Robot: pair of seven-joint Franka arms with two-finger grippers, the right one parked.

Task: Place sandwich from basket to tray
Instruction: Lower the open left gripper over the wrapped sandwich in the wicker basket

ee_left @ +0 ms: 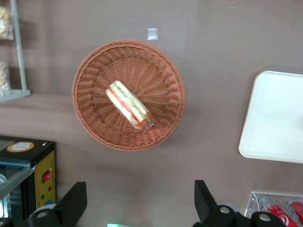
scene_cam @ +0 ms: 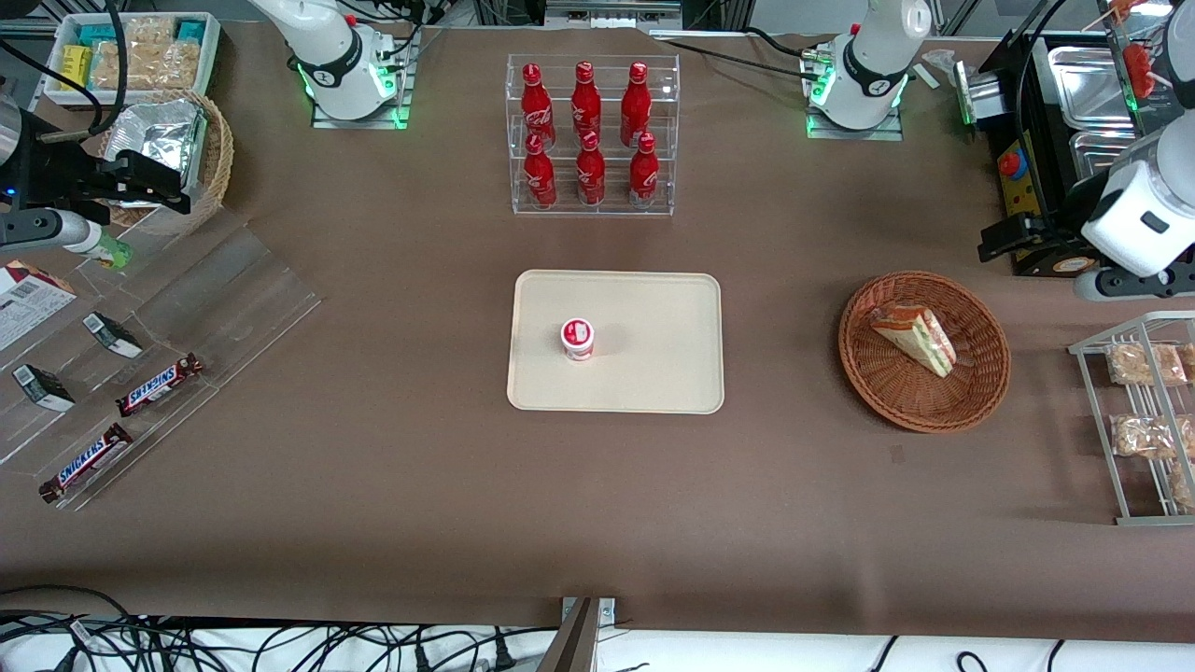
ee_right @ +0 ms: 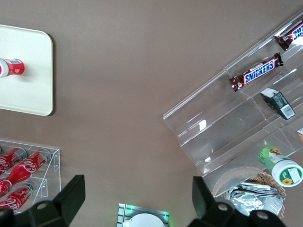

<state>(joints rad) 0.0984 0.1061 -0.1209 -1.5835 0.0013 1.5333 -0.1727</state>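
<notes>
The sandwich (scene_cam: 915, 338) (ee_left: 129, 104) lies in the basket (scene_cam: 924, 350) (ee_left: 128, 95), its long edge running from about 10 to 4 o'clock in the front view. The gripper (ee_left: 137, 205) hangs high above the table just beside the basket, fingers (ee_left: 73, 203) spread wide, holding nothing. The tray (scene_cam: 616, 341) (ee_left: 277, 118) sits mid-table with a small red-and-white cup (scene_cam: 577, 338) on it.
</notes>
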